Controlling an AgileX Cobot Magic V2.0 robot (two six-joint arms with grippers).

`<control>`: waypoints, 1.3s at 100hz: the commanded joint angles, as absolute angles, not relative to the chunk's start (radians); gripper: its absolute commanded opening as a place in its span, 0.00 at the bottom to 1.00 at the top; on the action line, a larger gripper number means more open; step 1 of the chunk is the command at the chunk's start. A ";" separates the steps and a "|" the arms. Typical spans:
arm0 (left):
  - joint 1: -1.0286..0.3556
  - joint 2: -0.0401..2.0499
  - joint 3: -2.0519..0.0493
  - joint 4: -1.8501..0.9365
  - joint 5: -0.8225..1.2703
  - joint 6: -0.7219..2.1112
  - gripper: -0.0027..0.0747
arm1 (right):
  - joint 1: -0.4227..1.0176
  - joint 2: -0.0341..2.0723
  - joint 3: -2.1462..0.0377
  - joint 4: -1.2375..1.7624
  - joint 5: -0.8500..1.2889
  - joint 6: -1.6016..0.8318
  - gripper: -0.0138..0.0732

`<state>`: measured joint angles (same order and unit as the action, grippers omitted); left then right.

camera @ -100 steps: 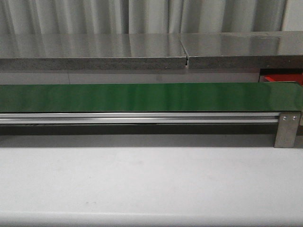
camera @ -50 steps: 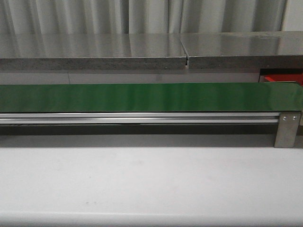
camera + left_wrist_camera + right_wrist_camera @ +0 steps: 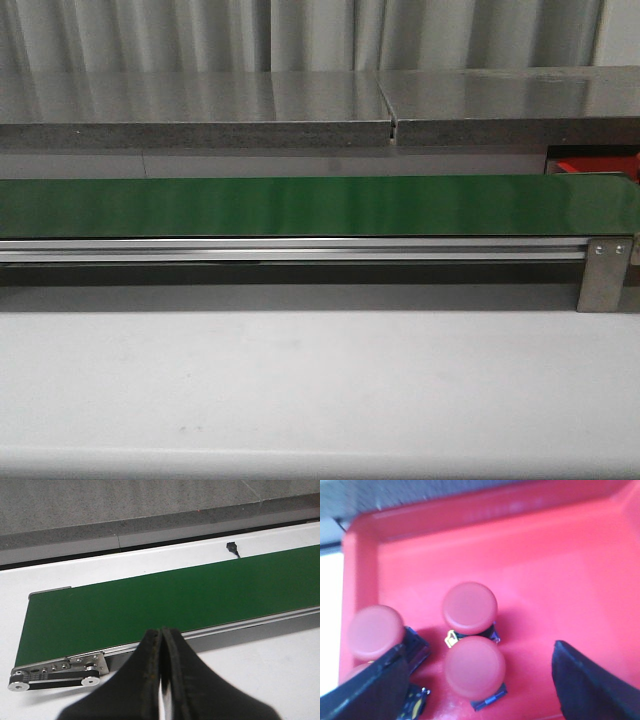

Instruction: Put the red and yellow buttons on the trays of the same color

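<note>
In the right wrist view, several red buttons stand in the red tray (image 3: 570,560). One (image 3: 475,667) lies between the wide-apart fingers of my open right gripper (image 3: 480,652), untouched by them. Another (image 3: 470,607) is just beyond it, and a third (image 3: 376,632) is beside the left finger (image 3: 375,690). My left gripper (image 3: 161,631) is shut on nothing, hovering at the near edge of the green conveyor belt (image 3: 165,600) by its end roller. No yellow buttons or yellow tray are in view. Neither gripper appears in the front view.
The front view has the bare green belt (image 3: 300,205) on its aluminium rail, a steel bracket (image 3: 603,275) at the right, a corner of the red tray (image 3: 590,167) behind it, and a grey counter beyond. A small black part (image 3: 232,547) lies past the belt.
</note>
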<state>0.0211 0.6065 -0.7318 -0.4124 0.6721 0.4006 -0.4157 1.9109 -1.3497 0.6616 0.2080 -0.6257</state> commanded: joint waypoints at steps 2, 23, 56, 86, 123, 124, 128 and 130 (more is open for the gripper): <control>0.014 0.608 -0.759 -0.441 0.609 0.398 0.01 | -0.413 1.778 -1.327 0.646 0.146 -0.653 0.84; 0.014 0.608 -0.759 -0.441 0.609 0.398 0.01 | -0.369 1.628 -1.216 0.625 0.137 -0.699 0.54; 0.014 0.608 -0.759 -0.441 0.609 0.398 0.01 | -0.242 1.412 -1.058 0.623 0.140 -0.704 0.05; 0.014 0.608 -0.759 -0.441 0.609 0.398 0.01 | -0.153 1.238 -0.958 0.623 0.142 -0.704 0.05; 0.014 0.608 -0.759 -0.441 0.609 0.398 0.01 | -0.138 1.057 -0.847 0.623 0.108 -0.704 0.05; 0.014 0.608 -0.759 -0.441 0.609 0.398 0.01 | -0.138 1.050 -0.841 0.623 0.105 -0.704 0.05; 0.014 0.608 -0.759 -0.441 0.609 0.398 0.01 | -0.138 1.033 -0.825 0.623 0.096 -0.704 0.05; 0.014 0.608 -0.759 -0.441 0.609 0.398 0.01 | -0.138 1.022 -0.815 0.623 0.092 -0.704 0.05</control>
